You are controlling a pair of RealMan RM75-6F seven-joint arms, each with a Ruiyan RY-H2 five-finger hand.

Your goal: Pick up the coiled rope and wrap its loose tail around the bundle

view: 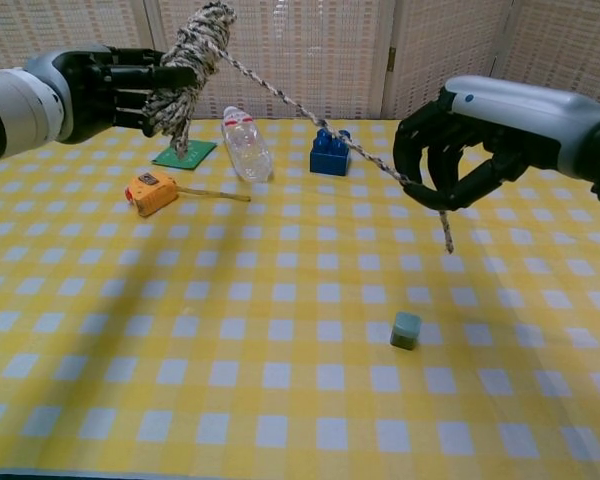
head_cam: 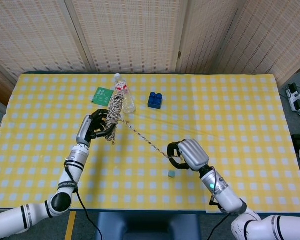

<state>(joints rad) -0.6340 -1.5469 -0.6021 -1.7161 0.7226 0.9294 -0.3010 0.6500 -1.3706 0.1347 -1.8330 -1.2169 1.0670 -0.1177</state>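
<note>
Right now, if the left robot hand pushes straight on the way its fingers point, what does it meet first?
Beyond the rope bundle it already grips, the left robot hand points toward the water bottle, which looks first in line in the head view. In the chest view the robot hand is raised, so it might pass over it.
</note>
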